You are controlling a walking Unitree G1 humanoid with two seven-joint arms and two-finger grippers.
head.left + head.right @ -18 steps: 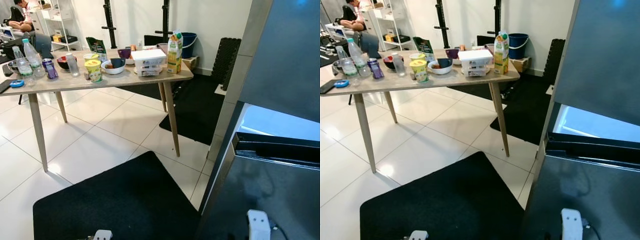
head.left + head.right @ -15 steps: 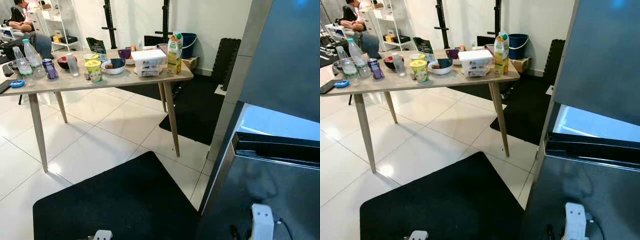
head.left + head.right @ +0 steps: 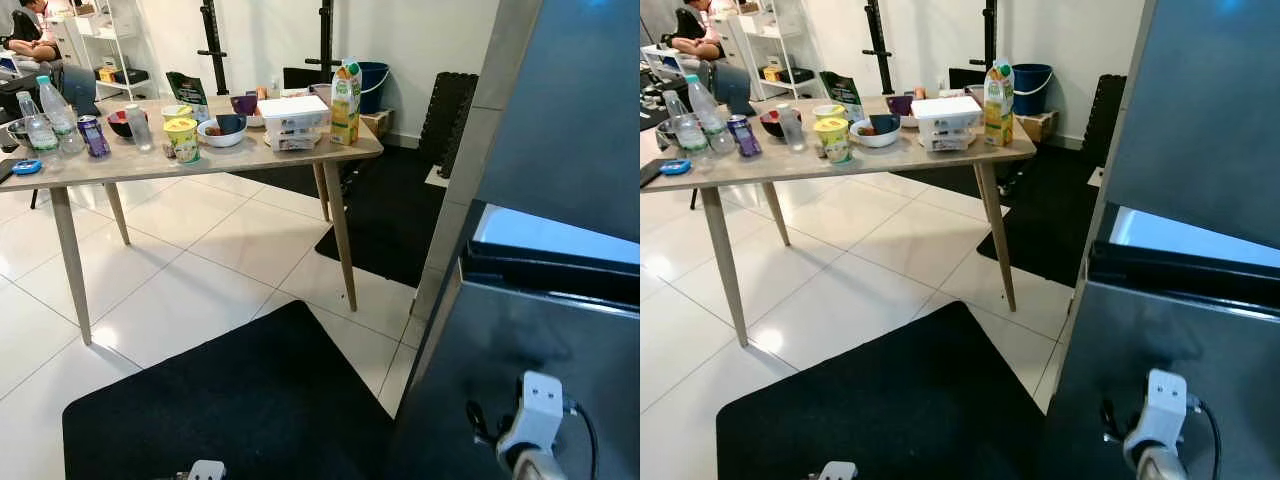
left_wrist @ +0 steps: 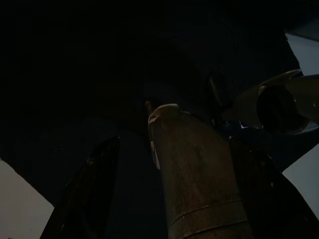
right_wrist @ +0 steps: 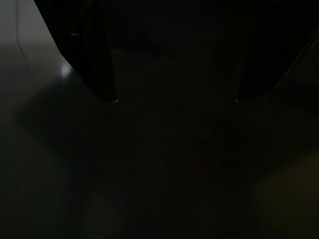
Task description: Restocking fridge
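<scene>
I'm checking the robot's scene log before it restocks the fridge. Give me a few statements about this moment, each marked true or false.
1. An orange juice carton stands upright near the table corner closest to the fridge. True.
2. The yellow cup lies on the floor. False: it stands on the table.
3. A black mat lies on the white tiles in front of the fridge. True.
4. The white lidded container sits on the black mat. False: it is on the table, beside the juice carton.
5. The right tool has its two fingers spread apart. True, going by the dark right wrist view.
6. A blue bucket stands on the table. False: it stands on the floor behind the table.
</scene>
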